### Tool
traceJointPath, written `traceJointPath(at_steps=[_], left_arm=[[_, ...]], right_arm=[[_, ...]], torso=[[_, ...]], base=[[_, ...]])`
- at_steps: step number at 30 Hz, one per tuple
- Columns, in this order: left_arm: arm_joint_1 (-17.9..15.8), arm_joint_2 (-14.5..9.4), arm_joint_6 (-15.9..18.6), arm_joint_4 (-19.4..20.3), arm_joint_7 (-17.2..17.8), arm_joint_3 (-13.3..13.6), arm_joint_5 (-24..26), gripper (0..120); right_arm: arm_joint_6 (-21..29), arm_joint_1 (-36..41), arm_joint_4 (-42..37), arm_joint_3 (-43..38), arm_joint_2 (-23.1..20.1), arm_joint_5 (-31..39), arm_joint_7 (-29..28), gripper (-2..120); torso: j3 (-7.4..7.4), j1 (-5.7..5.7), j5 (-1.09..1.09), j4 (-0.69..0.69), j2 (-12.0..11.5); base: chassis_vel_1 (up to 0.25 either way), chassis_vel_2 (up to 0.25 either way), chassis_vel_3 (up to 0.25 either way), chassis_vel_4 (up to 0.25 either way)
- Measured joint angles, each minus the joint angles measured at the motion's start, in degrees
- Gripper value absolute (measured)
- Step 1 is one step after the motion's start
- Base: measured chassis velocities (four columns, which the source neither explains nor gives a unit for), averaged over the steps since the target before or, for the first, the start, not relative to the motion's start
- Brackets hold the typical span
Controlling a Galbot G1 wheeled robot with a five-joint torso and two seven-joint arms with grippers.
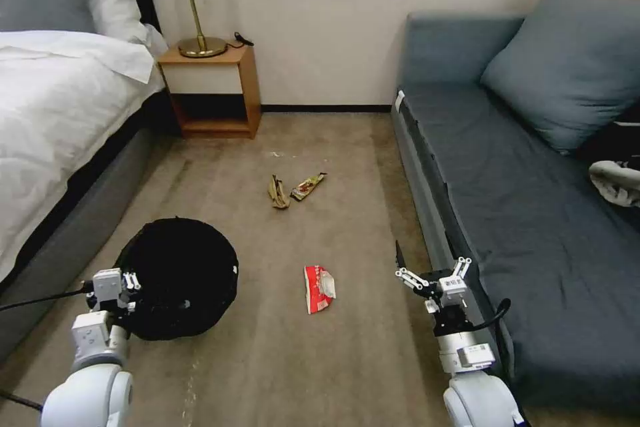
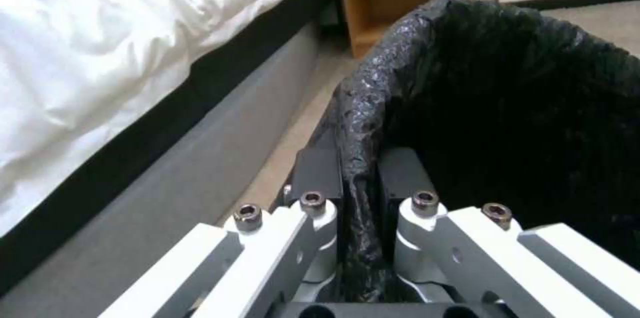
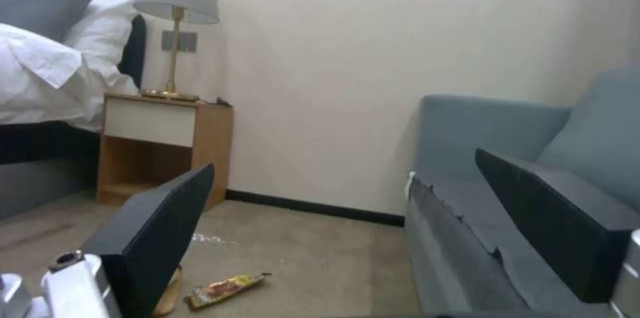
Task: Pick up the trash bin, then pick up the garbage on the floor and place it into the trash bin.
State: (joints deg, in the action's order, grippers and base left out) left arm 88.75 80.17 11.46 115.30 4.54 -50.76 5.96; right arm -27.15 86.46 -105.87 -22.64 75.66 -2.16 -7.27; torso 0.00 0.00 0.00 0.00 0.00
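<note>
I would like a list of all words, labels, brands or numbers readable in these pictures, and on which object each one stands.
No text can be read with certainty.
Red-and-white wrapper on the carpet: has print, too blurred to read.
Gold-brown snack wrapper: has print, too small to read.
Right end effector: small white label on its body, unreadable.
Left end effector, shut on the trash bin rim: no marking readable.

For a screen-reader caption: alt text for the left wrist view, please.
The left gripper is shut on the lined rim of the trash bin, pinching the black liner. A bed runs alongside, a nightstand beyond.
</note>
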Motion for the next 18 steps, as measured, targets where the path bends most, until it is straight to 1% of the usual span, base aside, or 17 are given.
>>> traceJointPath(at_steps=[5,8,14,18], left_arm=[[0.09,0.01,0.00,0.03,-0.02,-0.06,0.00,7],[0.09,0.05,-0.01,0.07,-0.04,-0.07,0.01,7],[-0.02,0.16,0.00,0.06,-0.04,-0.05,0.01,7],[-0.08,0.09,0.00,-0.08,-0.04,-0.03,0.01,7]], right_arm=[[-0.09,0.00,0.06,0.10,-0.04,0.02,0.00,100],[-0.11,-0.03,0.09,0.14,-0.14,0.03,0.00,100],[-0.11,-0.30,0.46,0.41,-0.46,0.03,-0.05,100],[-0.32,-0.88,1.23,2.34,-1.13,-0.15,-0.60,100]], torso=[[0.00,0.01,0.00,0.00,0.00],[0.00,0.00,0.01,0.00,0.00],[0.00,0.01,0.01,0.00,0.00],[0.01,0.00,0.01,-0.01,0.00]], base=[[-0.174,0.149,0.188,-0.156],[-0.199,0.174,0.204,-0.221],[-0.197,0.223,0.206,-0.217],[-0.190,0.190,0.186,-0.184]])
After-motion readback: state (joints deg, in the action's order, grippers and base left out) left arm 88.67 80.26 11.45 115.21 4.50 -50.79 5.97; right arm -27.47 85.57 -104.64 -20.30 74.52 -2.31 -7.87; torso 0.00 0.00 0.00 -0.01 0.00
